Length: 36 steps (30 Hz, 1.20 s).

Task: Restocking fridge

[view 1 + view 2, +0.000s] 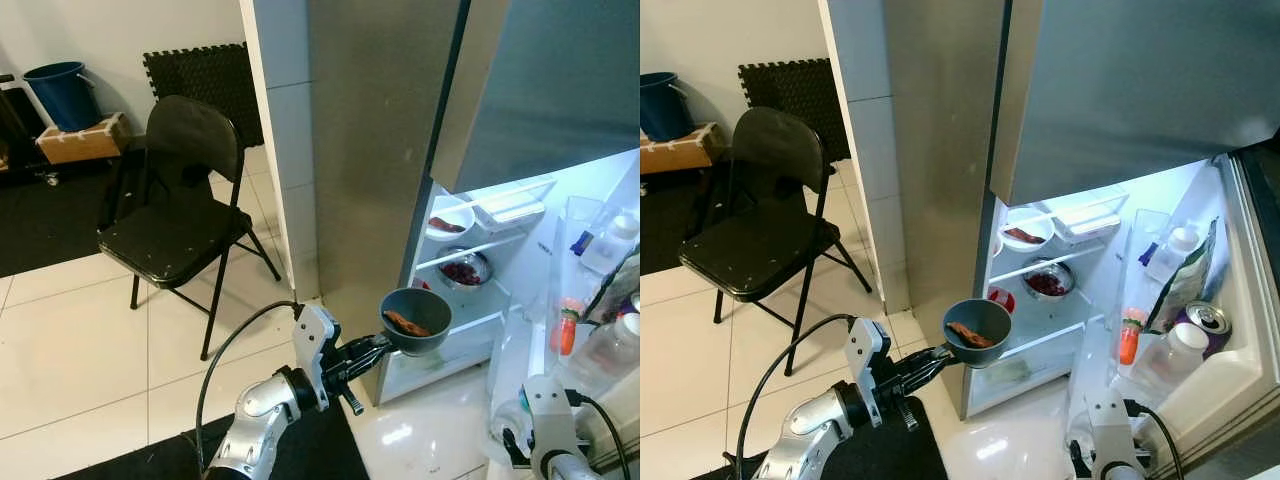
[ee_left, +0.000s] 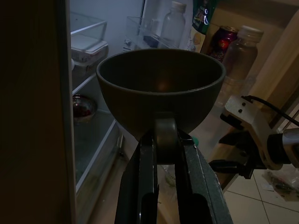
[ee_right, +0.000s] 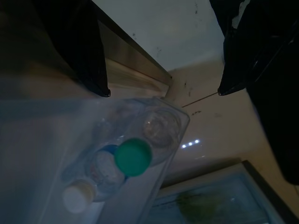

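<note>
Fridge [image 1: 470,300] stands open; the left gripper [image 1: 375,347] clamps a grey bowl [image 1: 415,320] of food by its base. Tilting could spill it. Right gripper [image 3: 163,88] hangs released.

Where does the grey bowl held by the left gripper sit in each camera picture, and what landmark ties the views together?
Left eye: grey bowl right of centre, low, before the open fridge, in the left gripper.
Right eye: at centre, low.
Left wrist: centre, above the fingers.
Right wrist: not in it.
Shared landmark: steel bowl of red food on a fridge shelf, also in the right eye view and the left wrist view.
</note>
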Available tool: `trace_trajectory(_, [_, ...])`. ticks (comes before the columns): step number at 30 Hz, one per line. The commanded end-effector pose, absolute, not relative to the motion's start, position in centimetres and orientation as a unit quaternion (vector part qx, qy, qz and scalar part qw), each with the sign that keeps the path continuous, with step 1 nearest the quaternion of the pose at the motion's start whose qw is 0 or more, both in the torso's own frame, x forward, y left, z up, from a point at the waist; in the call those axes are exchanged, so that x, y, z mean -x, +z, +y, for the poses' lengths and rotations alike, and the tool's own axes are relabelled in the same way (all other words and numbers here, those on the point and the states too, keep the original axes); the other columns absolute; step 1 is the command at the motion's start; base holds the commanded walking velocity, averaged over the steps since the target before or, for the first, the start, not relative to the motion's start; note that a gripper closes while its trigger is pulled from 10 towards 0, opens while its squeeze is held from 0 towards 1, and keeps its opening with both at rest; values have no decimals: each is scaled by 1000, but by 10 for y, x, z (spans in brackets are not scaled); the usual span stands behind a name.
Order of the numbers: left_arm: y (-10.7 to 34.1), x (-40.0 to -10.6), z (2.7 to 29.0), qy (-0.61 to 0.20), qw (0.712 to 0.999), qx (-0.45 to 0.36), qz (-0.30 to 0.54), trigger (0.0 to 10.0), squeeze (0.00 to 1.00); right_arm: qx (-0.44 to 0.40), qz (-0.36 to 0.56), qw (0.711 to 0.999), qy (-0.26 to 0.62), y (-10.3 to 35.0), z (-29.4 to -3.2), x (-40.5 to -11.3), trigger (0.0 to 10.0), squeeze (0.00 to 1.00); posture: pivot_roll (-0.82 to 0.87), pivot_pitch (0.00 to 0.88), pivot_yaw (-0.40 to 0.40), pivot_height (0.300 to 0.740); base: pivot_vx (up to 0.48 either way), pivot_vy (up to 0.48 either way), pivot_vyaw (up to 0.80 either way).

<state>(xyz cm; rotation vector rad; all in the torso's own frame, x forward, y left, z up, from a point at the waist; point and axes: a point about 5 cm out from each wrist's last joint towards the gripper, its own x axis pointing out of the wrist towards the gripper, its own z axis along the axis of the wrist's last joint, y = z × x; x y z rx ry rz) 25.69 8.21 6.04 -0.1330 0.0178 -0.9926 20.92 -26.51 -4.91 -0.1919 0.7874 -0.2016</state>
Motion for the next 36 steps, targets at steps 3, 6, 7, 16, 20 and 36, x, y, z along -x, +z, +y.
trace_trajectory(3, [59,-256,82,-478,876,66,5,10000,0,79,376,918,-95,-49,-268,-207,10000,0,-3,0,-12,740,0,0,0])
trace_trajectory(6, [60,-256,82,-479,875,67,4,10000,0,50,365,927,-64,-49,-258,-211,10000,0,-6,0,-12,740,0,0,0])
trace_trajectory(7, [60,-257,81,-479,875,67,4,10000,0,38,361,931,-47,-49,-253,-212,10000,0,-5,0,-13,740,0,0,0])
trace_trajectory(16, [60,-256,79,-480,875,70,2,10000,0,-8,355,933,54,-54,-227,-212,10000,0,-7,0,-14,740,0,0,0])
trace_trajectory(20, [61,-256,78,-481,874,71,0,10000,0,-27,372,916,147,-59,-209,-205,10000,0,-9,0,-13,740,0,0,0])
trace_trajectory(36, [61,-256,75,-485,871,72,-1,10000,0,-125,258,944,164,-27,-195,-248,10000,0,-10,0,-12,740,0,0,0])
